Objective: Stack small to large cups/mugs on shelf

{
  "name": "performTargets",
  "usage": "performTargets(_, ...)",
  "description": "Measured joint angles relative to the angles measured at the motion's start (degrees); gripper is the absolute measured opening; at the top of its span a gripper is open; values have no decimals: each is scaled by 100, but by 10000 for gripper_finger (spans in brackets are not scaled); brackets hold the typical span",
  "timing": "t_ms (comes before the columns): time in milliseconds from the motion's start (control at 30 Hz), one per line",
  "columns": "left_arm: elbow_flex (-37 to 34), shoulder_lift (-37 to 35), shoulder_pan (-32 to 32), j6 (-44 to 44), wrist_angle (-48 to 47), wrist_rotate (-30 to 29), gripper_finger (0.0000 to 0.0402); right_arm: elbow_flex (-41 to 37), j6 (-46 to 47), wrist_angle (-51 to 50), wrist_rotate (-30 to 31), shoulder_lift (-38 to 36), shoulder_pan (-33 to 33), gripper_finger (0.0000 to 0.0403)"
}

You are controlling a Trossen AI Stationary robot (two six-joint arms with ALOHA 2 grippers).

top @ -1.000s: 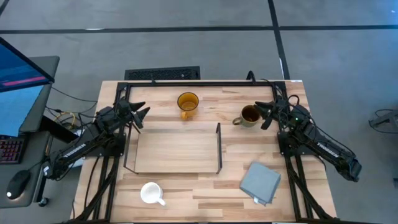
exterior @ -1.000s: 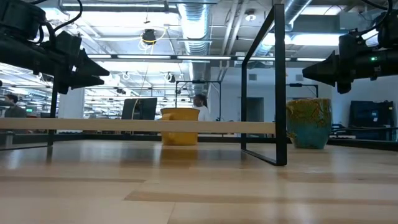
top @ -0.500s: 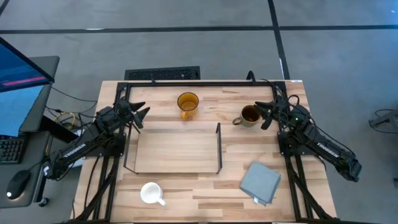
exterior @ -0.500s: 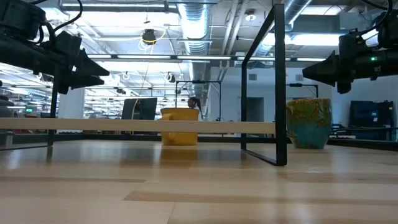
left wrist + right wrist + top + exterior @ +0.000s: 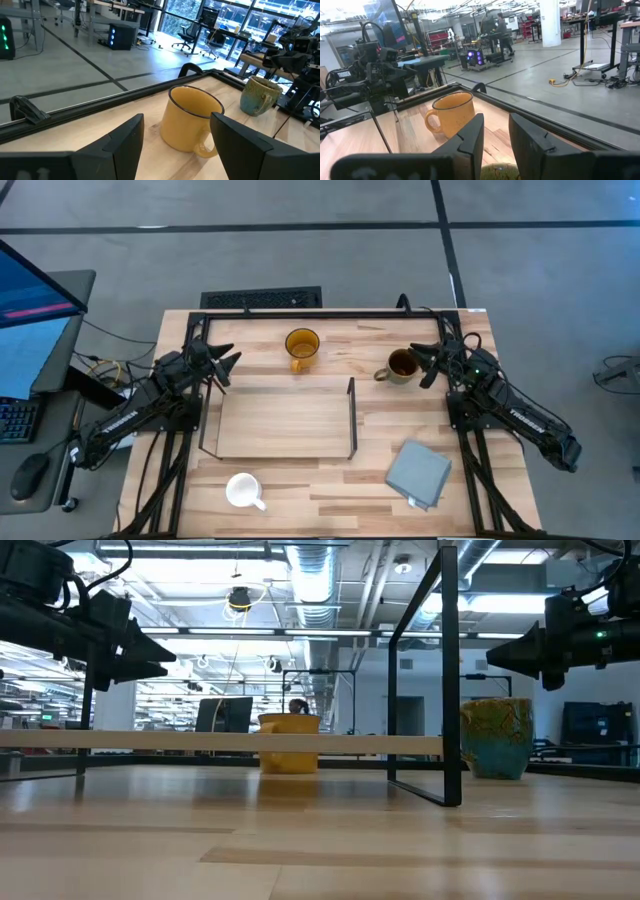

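The mugs are all on the table, and none of them is on the shelf yet. Nothing on the table has moved in the last second. Both arms are in the same spots as before, and the three mugs are too. The only change is far off in the room, where a person behind the yellow mug has shifted a little. So I think the job has not really begun, and all three mugs are waiting to be put away.

The shelf is a light wooden board with a thin black wire frame, in the middle of the table, with nothing on its board. The yellow mug sits just past the far edge of the shelf. It is opaque and golden, with its handle toward the shelf. The green-brown mug is off to the right of the shelf's end. It is dark inside, and its handle points toward the shelf. The small white mug stands near the front edge of the table, close to the shelf's front left corner. A grey cloth lies at the front right, well away from the mugs.

The left gripper hangs by the shelf's back left corner, its fingers spread apart and holding nothing, pointing at the yellow mug. The right gripper is just beside the green-brown mug, fingers a little apart, not touching it that I can see.
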Motion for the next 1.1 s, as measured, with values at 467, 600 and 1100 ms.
performTargets(467, 1, 0, -2, 0, 0, 0, 219, -2, 1, 1, 0, 0, -2, 113)
performTargets(600, -1, 0, -2, 0, 12, 0, 219, 1, 0, 2, 0, 0, 1, 113)
performTargets(1100, -8, 0, 0, 2, 125, -400, 219, -1, -2, -1, 127, 0, -9, 113)
